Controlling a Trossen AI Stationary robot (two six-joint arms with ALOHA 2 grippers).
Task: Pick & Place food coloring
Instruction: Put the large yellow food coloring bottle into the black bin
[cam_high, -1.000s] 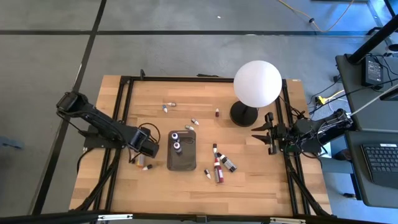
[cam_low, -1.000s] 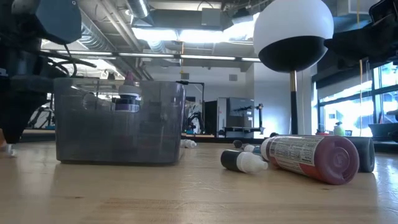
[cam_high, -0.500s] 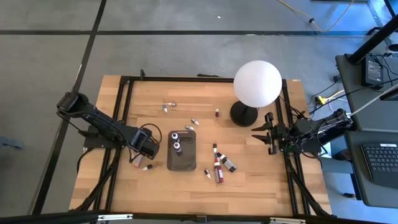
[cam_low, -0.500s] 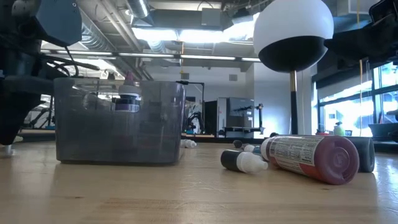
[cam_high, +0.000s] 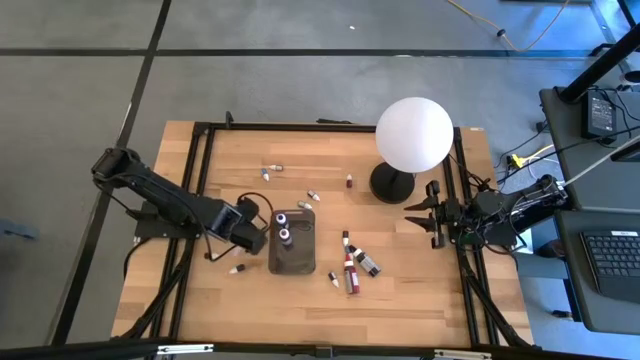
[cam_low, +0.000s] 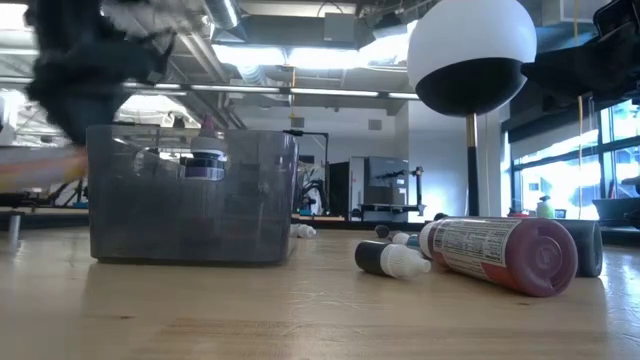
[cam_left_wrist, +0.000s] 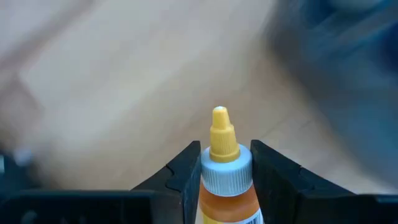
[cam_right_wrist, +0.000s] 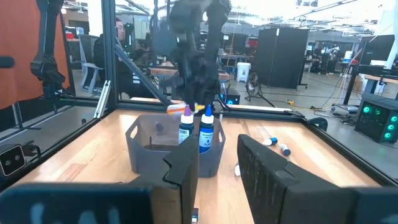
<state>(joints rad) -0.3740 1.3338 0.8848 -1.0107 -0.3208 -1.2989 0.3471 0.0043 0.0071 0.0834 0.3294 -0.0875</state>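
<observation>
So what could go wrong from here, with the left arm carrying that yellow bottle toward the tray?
1. The left tool pinches the yellow bottle only near its cap, so it may slip while the arm is moving.
2. Two bottles already stand upright in the tray; lowering a third could topple them.
3. Another bottle lies loose beside the arm and could get swept.

Even, bright light is cast from ceiling strip lights (cam_low: 300, 50) seen in the low view, where the left arm (cam_low: 85, 60) is smeared by motion blur, while the wooden table (cam_left_wrist: 124, 81) behind the sharply rendered yellow-capped bottle (cam_left_wrist: 224, 168) is blurred in the left wrist view.
</observation>
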